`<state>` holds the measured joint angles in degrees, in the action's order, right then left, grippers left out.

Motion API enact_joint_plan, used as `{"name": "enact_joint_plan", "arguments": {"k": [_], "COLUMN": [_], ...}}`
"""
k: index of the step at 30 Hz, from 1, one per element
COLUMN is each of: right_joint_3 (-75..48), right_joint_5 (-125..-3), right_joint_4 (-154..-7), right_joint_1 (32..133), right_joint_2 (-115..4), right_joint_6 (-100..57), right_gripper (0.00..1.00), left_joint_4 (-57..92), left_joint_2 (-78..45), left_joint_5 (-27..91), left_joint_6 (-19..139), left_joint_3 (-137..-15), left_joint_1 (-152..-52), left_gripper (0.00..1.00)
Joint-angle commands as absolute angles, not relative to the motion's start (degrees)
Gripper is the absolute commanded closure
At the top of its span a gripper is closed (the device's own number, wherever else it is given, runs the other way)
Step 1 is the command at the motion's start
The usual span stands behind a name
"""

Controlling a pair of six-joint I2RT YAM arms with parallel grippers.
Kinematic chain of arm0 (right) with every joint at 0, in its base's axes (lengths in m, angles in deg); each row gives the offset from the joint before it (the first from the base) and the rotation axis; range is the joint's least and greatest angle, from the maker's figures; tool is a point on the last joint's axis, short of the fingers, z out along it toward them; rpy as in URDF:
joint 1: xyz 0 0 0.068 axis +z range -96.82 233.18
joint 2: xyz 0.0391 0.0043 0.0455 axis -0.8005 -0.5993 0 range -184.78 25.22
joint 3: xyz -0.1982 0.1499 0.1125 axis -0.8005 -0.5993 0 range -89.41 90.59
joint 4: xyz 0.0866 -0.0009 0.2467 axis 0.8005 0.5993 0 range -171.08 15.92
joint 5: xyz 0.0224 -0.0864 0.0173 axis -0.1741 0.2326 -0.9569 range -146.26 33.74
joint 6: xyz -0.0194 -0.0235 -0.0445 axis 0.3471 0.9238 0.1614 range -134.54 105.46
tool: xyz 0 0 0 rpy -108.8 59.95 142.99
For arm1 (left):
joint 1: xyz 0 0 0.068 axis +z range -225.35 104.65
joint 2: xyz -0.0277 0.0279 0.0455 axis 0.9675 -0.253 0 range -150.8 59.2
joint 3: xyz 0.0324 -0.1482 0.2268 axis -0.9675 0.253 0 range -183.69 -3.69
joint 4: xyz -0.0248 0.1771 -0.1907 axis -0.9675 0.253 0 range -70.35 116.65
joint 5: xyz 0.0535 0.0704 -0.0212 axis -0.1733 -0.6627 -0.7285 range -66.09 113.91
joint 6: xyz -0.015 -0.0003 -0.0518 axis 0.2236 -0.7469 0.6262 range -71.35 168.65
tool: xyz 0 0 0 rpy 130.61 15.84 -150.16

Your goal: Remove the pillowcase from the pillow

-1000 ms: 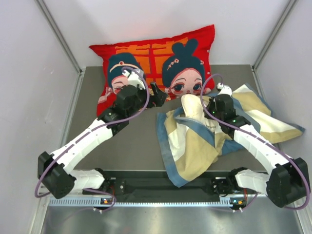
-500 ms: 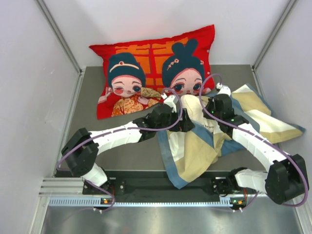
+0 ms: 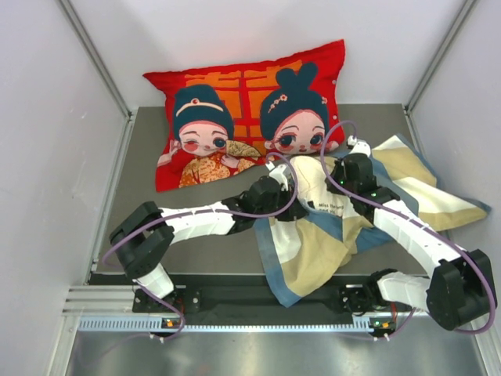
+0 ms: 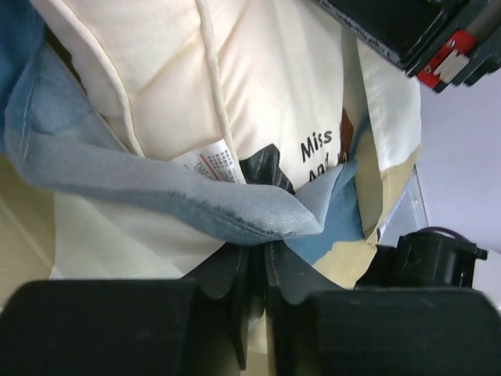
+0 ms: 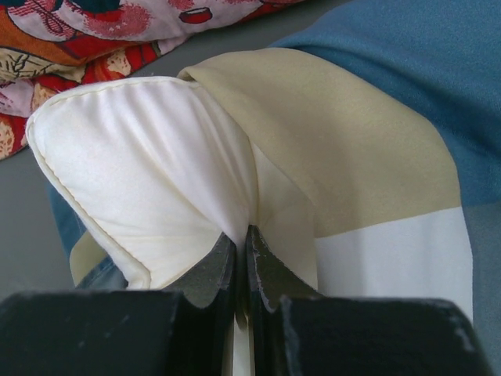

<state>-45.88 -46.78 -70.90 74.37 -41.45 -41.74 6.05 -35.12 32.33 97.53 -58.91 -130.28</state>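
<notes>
While the left gripper [image 4: 255, 258] pinches the blue hem of the pillowcase [image 4: 156, 196] at mid-table, draw it straight toward the near edge of the table [image 3: 211, 254], letting the right gripper [image 5: 241, 243], clamped on the exposed corner of the pillow [image 5: 149, 157] near the red cushion [image 3: 243, 82], anchor the far end.
</notes>
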Motion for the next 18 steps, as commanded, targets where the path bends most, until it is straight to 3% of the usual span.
{"name": "enact_joint_plan", "arguments": {"k": [1, 3, 18], "right_joint_3": [-44.06, -43.97, -33.87], "right_joint_5": [-44.83, -44.66, -42.55], "right_joint_4": [-75.01, -75.10, -76.24], "right_joint_1": [73.30, 73.30, 69.79], "right_joint_2": [-39.99, -40.25, -52.64], "right_joint_6": [-42.31, -42.31, -38.01], "right_gripper": [1.00, 1.00, 1.00], "left_joint_4": [0.14, 0.23, 7.34], "left_joint_2": [-35.02, -34.06, -22.20], "left_joint_5": [35.51, 35.42, 32.53], "left_joint_6": [99.09, 99.36, 99.27], "left_joint_3": [-57.04, -55.73, -47.20], "left_joint_1": [-131.59, -131.86, -137.39], "left_gripper": [0.89, 0.95, 1.00]}}
